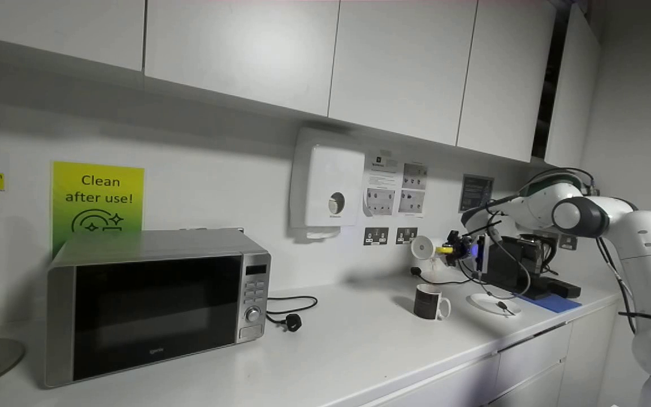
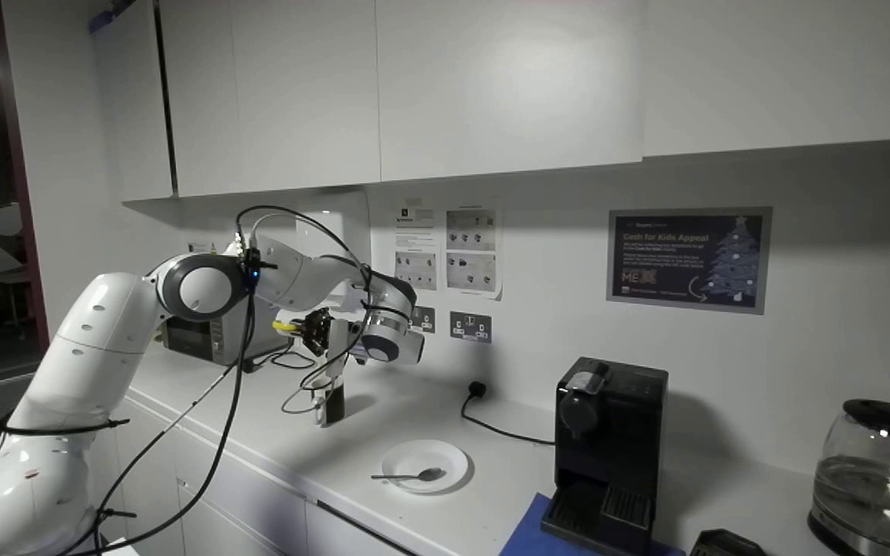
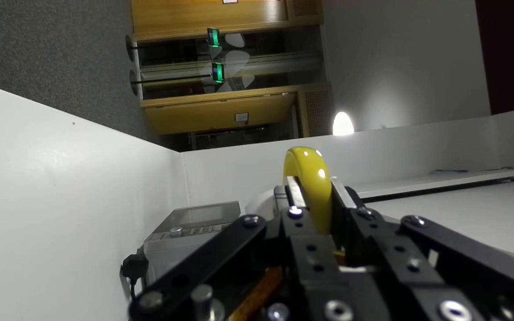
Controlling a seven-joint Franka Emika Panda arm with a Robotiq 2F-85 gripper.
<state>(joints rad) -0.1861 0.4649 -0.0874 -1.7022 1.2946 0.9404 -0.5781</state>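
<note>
Where its two fingers (image 3: 296, 192) come close together in the wrist view, the gripper (image 3: 318, 192) pinches a yellow handle (image 3: 308, 169), one finger against each side, and stands only as wide as that handle is thick. The yellow handle appears to belong to a white cup (image 1: 422, 247), held in the air above the counter (image 1: 354, 333) and tipped on its side, its round mouth facing the camera in an exterior view. Lower down, apart from the cup, a dark mug (image 1: 426, 303) stands upright on the counter. Near it lies a white plate (image 2: 441, 449) with a spoon (image 2: 429, 474) resting across it, and a black coffee machine (image 2: 611, 440) stands on a blue mat (image 2: 530, 529).
</note>
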